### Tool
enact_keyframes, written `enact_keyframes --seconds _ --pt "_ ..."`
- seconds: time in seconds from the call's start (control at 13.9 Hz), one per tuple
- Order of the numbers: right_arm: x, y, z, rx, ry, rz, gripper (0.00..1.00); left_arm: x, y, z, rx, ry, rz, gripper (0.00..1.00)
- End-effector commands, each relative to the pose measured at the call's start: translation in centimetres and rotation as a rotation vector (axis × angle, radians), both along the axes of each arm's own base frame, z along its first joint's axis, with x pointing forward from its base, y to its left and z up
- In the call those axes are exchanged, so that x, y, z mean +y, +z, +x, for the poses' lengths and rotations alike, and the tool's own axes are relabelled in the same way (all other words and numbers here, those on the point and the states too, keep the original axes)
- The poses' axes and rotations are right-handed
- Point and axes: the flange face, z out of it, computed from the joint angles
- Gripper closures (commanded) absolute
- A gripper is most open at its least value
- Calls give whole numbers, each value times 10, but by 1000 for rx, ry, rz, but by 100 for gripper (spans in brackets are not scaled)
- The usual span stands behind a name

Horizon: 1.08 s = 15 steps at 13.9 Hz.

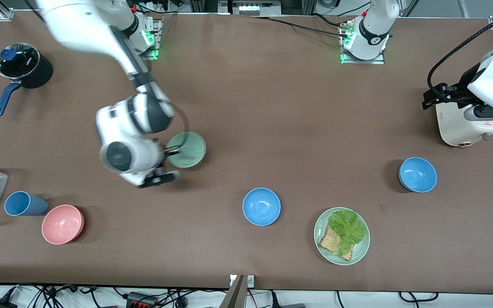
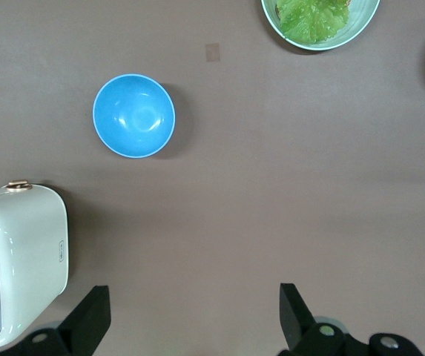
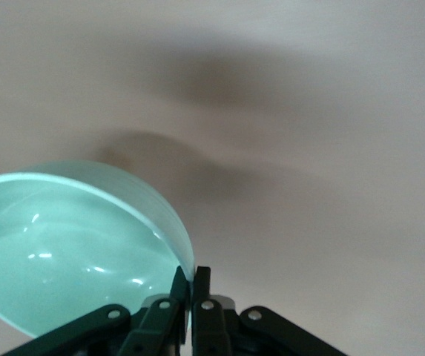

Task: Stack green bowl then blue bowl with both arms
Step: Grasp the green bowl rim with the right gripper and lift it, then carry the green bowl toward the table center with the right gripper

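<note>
green bowl: the green bowl [image 1: 188, 149] is hanging tilted toward the right arm's end of the table [image 1: 272, 107], its rim pinched; in the right wrist view it [image 3: 71, 245] is showing its glossy inside.
right gripper: the right gripper [image 1: 171, 149] is clamping its fingers tight on the green bowl's rim, the two fingertips [image 3: 201, 278] pressing together over the thin wall.
right arm: reaching down from its base at the top of the front view, elbow bent, wrist turned sideways beside the bowl.
blue bowl: one blue bowl [image 1: 261, 206] is sitting nearer the front camera, mid-table; the second blue bowl [image 1: 417, 174] is lying toward the left arm's end, also seen in the left wrist view [image 2: 134, 116].
left gripper: the left gripper [image 1: 432, 97] is hovering with fingers spread wide, holding nothing, over the toaster [image 1: 460, 126]; the arm is waiting.
open room: bare brown table is lying between the green bowl and the mid-table blue bowl.
edges: the green plate [image 1: 341, 236] is sitting just beside that blue bowl, nearer the front edge; the pink bowl [image 1: 62, 224] and blue cup [image 1: 23, 203] are lying close together, at the right arm's end.
</note>
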Motion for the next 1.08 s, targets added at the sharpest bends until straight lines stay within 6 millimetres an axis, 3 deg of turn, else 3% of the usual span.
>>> enact_keyframes --seconds 0.0,0.14,0.36,0.51,0.65,0.87,1.01 --pt "50 -10 -15 2 -53 53 100 -1 6 2 3 -8 -21 0" --pt "87 -25 -38 3 -74 14 100 -1 6 2 4 -8 -17 0" --pt "123 -49 -55 -36 -124 9 100 -5 4 0 20 -5 -18 0" --pt "137 -58 -66 -30 -173 -16 100 -4 3 0 24 -11 -19 0" --pt "146 -59 -73 -24 -189 -25 100 2 -11 6 50 -1 -26 0" --pt "158 -56 -85 -14 -194 -36 100 24 -26 13 74 34 -31 0" --pt "160 -61 -88 -10 -195 -44 100 39 -48 23 102 58 -33 0"
